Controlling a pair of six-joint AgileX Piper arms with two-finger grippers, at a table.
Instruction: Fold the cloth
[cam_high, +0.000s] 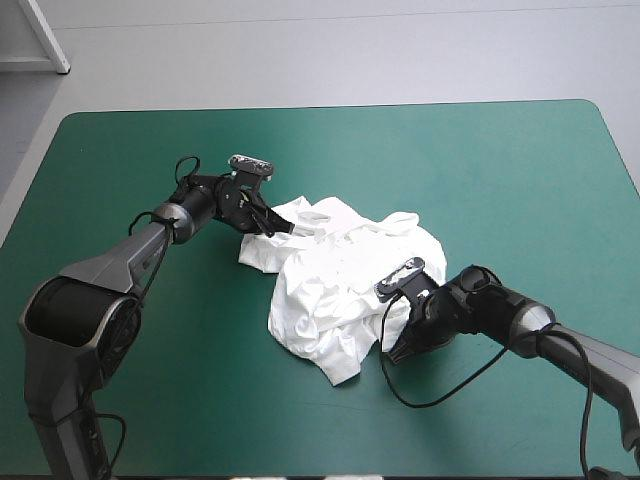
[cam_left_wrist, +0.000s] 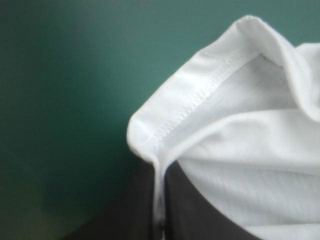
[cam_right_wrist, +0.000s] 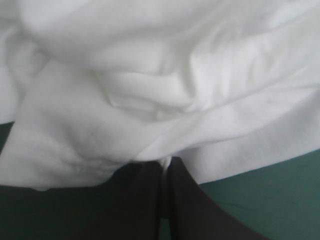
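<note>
The white T-shirt (cam_high: 340, 275) lies as a crumpled heap in the middle of the teal-green table. My left gripper (cam_high: 277, 229) is at the heap's far left edge, shut on a stitched hem of the T-shirt (cam_left_wrist: 210, 90); its black fingers (cam_left_wrist: 190, 210) meet with white cloth pinched between them. At the heap's near right side, my right gripper (cam_high: 392, 352) is shut on a fold of the T-shirt (cam_right_wrist: 150, 100), with a thin strip of cloth caught between its fingers (cam_right_wrist: 185, 205).
Bare teal-green cover (cam_high: 480, 170) surrounds the heap on all sides. A black cable loop (cam_high: 450, 385) hangs from the right arm.
</note>
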